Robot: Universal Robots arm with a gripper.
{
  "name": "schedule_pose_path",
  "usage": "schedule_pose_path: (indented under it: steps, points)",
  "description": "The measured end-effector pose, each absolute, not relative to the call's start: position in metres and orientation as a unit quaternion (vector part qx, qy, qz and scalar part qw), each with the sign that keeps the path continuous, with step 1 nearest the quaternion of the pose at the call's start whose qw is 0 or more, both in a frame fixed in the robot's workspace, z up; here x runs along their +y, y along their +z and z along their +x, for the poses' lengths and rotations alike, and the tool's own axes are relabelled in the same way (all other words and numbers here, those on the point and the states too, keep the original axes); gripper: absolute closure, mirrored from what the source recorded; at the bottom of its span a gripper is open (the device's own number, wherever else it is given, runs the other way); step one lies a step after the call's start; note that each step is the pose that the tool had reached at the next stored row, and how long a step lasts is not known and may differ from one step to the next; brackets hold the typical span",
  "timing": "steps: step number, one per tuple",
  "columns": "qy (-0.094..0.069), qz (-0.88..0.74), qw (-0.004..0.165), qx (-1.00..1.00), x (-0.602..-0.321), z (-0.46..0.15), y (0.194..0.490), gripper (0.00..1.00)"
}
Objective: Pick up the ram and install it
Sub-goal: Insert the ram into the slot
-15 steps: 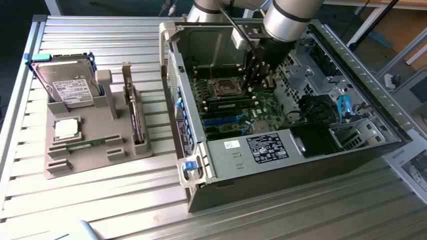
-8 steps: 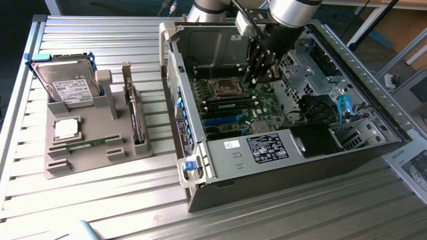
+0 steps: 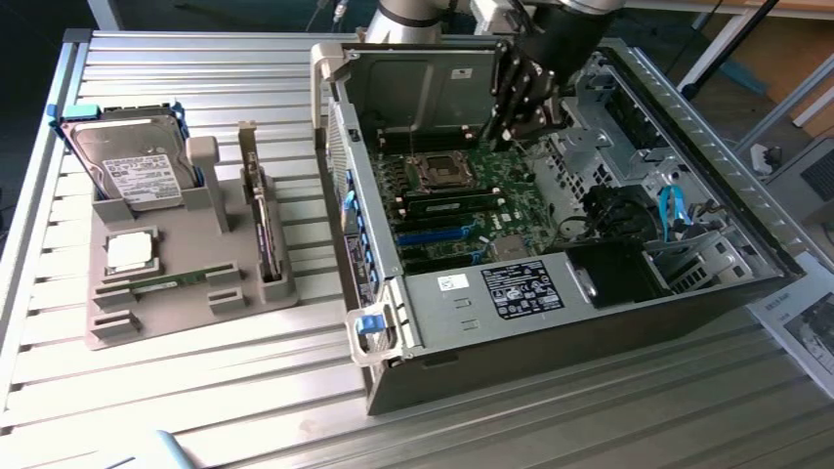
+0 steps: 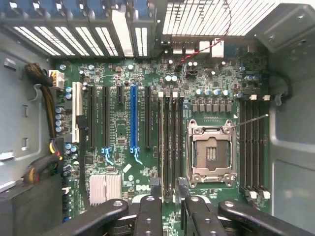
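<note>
— Slatted metal table (image 3: 195, 391). What's nearest?
— Grey tray (image 3: 117, 327), lower left of the exterior view. The ram (image 3: 170, 281) stands on edge in it, just below the processor (image 3: 131, 251).
— And your gripper (image 3: 532, 125)?
— Farther back, upper middle. It hangs inside the open case (image 3: 521, 293) over the motherboard (image 4: 123, 147), jaws apart, holding nothing.

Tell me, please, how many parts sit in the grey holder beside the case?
4: the hard drive at the far end, the processor flat before it, the ram along the near side, the expansion card upright toward the case.
</note>
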State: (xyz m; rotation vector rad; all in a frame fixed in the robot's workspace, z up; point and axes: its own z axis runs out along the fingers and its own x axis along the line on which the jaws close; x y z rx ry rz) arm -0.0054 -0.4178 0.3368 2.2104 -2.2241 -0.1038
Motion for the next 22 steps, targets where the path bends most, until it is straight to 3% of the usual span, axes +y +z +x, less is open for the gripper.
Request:
schedule_pose_path:
  steps: [11, 22]
  points:
    - [-0.031, 0.705, 0.004, -0.709, -0.417, -0.005, 0.366, 0.75]
    - [-0.031, 0.705, 0.004, -0.709, -0.417, -0.005, 0.374, 0.75]
